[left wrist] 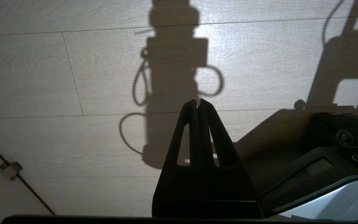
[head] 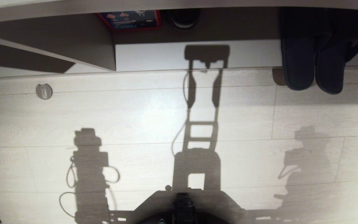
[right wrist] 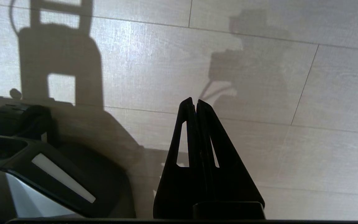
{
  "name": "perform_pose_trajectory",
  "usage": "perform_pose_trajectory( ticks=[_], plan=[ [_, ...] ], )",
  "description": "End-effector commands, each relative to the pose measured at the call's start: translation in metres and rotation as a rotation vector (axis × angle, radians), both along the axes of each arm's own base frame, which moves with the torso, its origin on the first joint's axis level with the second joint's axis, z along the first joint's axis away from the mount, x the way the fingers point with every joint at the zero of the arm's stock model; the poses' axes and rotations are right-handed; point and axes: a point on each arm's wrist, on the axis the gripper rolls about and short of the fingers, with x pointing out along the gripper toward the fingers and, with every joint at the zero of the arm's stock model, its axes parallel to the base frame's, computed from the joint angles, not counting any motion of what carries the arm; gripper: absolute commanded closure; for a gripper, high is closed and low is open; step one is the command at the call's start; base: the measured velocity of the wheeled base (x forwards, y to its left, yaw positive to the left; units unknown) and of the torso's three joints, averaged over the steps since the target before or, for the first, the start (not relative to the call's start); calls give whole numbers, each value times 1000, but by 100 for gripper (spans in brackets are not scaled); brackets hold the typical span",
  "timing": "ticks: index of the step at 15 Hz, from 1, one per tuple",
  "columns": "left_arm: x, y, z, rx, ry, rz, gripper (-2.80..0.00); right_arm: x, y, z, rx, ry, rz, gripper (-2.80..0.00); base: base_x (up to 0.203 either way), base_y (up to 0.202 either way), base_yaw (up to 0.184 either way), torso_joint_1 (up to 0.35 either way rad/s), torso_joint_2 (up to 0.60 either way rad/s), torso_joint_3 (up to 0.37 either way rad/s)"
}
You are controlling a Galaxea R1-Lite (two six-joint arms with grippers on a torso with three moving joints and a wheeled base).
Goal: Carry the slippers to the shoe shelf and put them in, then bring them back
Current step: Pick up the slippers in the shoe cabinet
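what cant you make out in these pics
- Slippers, head view: toe ends lost in shadow under the shoe shelf's top board; heels jut onto the floor.
- Red-edged box and dark round thing, head view: cut by that board, too dim to identify.
- Arms, head view: only shadows show; left gripper and right gripper appear in wrist views alone, fingers shut, holding nothing.

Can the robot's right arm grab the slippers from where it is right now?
Probably yes. The slippers sit heels-out in the shoe shelf across bare floor, while the right gripper hangs shut beside the robot's base. Nothing blocks the way; the arm can likely reach them from here.
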Motion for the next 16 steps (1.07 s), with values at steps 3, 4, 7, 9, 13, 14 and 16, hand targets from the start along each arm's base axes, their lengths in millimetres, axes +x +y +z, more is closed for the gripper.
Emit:
perform_pose_trajectory(
  ticks=[3, 4, 7, 9, 13, 14, 16],
  plan=[
    [0, 0, 0, -1, -1, 0, 0, 8, 0, 29, -7, 3, 4, 0, 0, 0, 0, 0, 0, 0],
    [0, 0, 0, -1, -1, 0, 0, 12, 0, 39, -7, -14, 2, 0, 0, 0, 0, 0, 0, 0],
    [0, 0, 0, -1, -1, 0, 0, 37, 0, 70, -9, -48, -11, 0, 0, 0, 0, 0, 0, 0],
    [0, 0, 0, 1, -1, 0, 0, 57, 0, 85, -12, -43, -36, 0, 0, 0, 0, 0, 0, 0],
    [0, 0, 0, -1, -1, 0, 0, 100, -4, 98, -16, -13, -126, 0, 0, 0, 0, 0, 0, 0],
    [0, 0, 0, 0, -1, 0, 0, 110, -5, 97, -16, 11, -143, 0, 0, 0, 0, 0, 0, 0],
    [0, 0, 0, 0, -1, 0, 0, 128, -9, 94, -11, 47, -175, 0, 0, 0, 0, 0, 0, 0]
  ],
)
